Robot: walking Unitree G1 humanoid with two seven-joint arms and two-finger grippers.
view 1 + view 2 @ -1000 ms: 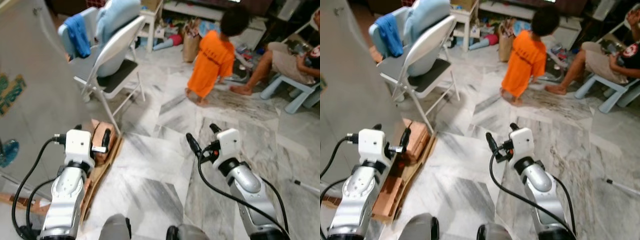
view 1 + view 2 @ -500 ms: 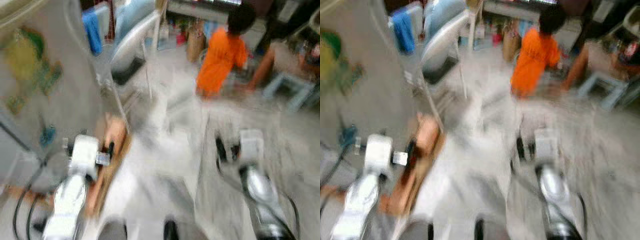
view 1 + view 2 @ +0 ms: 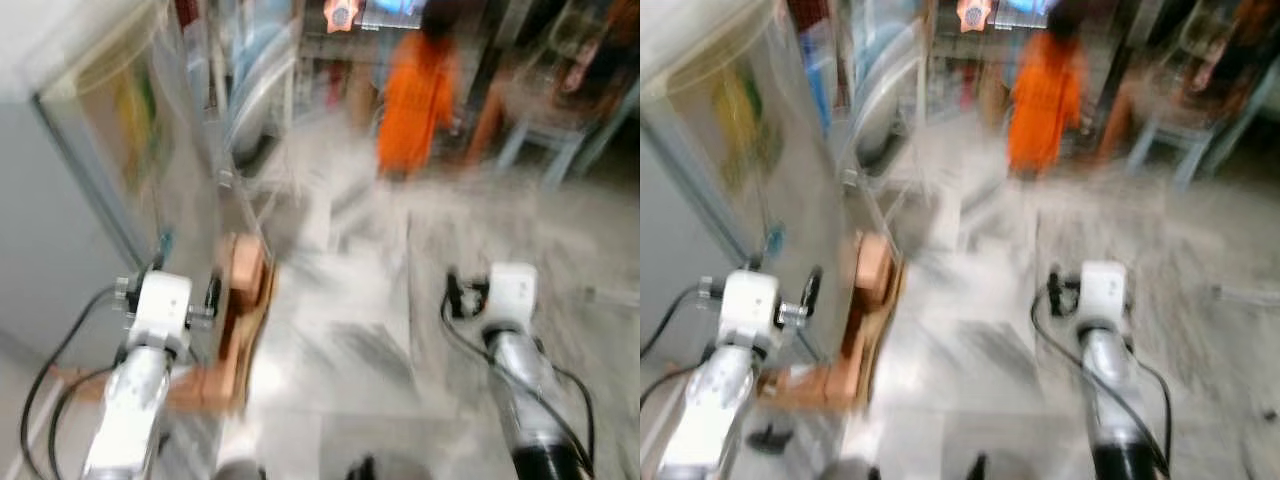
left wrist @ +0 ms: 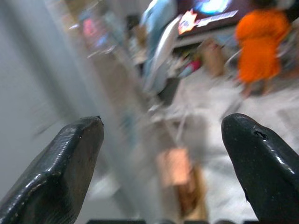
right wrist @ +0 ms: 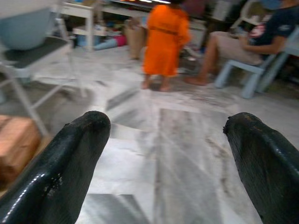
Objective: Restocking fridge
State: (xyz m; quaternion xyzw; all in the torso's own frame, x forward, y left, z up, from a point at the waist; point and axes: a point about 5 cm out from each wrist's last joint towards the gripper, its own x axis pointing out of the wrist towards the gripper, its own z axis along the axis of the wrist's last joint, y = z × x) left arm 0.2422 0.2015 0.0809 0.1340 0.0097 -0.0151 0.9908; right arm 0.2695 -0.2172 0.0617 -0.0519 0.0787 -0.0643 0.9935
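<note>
The fridge stands at my left, a grey-white cabinet with coloured stickers on its side, blurred by camera motion. My left gripper is held out low beside it, open and empty; in the left wrist view its two black fingers stand wide apart, with the fridge side close along the left of the view. My right gripper hovers over the marble floor, also open and empty, its fingers spread wide in the right wrist view. No item for restocking can be made out.
A wooden pallet with bricks lies at the foot of the fridge. A white folding chair stands behind it. A person in orange stands ahead, and another person sits on a blue stool. The marble floor lies between.
The whole picture has swung and blurred, so the camera has moved; more of the fridge now shows at the left. Both arms have moved with fingers spread.
</note>
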